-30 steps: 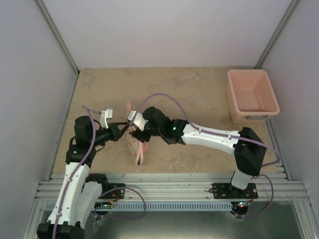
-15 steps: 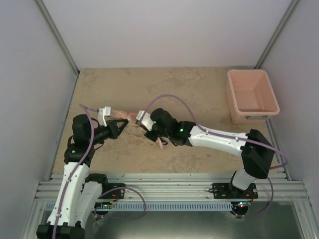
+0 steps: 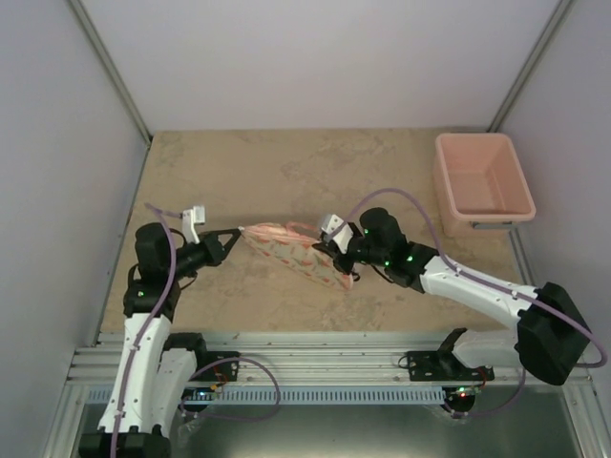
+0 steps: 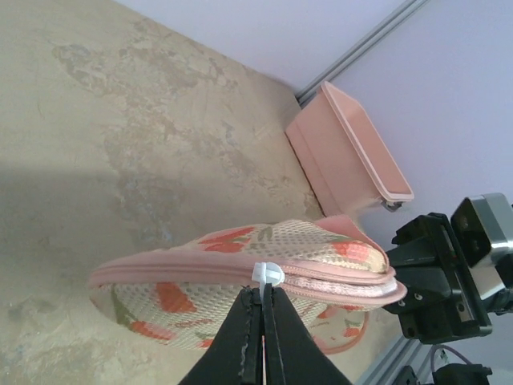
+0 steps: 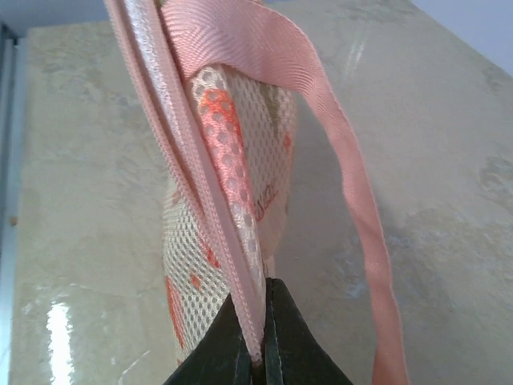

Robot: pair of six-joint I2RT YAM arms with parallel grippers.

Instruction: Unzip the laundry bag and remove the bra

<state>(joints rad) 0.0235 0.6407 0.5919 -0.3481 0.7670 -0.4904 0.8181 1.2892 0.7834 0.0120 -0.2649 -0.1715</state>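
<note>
**Item: laundry bag (image 3: 291, 250), zip closed.** It is stretched level between two arms, just left of centre in the overhead view and lifted off the counter (image 3: 382, 172).

**Holds.**
- Left end effector (image 3: 232, 237): closed on the white zip pull (image 4: 267, 275) at the pink trim.
- Right end effector (image 3: 342, 260): clamped on the bag's opposite trimmed edge, with the seam pinched between its fingertips (image 5: 240, 337).

**Contents.** The bra is not visible and is presumably inside.

**Risks, as judged.**
- The zip pull is small and smooth, so a pull off the zip's line could draw it out of the left fingers.
- The right grip bites only a thin seam, so tension may make the fabric creep free and drop the bag.
- If the right grip pinches both zip halves together, the slider will jam there.
- The soft mesh may bunch ahead of the slider if the tension slackens.
- The loose pink webbing loop (image 5: 353, 184) hangs beside the right fingers and could snag.

**Surface.** The counter is beige with a mottled stone pattern and faintly glossy. An aluminium rail (image 3: 325, 358) runs along the lower frame edge.

**Room.**
- Walls (image 3: 325, 57): pale grey panels with metal corner posts (image 3: 110, 67).
- Rigid pink plastic tub (image 3: 482, 181): at the upper right, well apart from the bag, with nothing showing inside.
</note>
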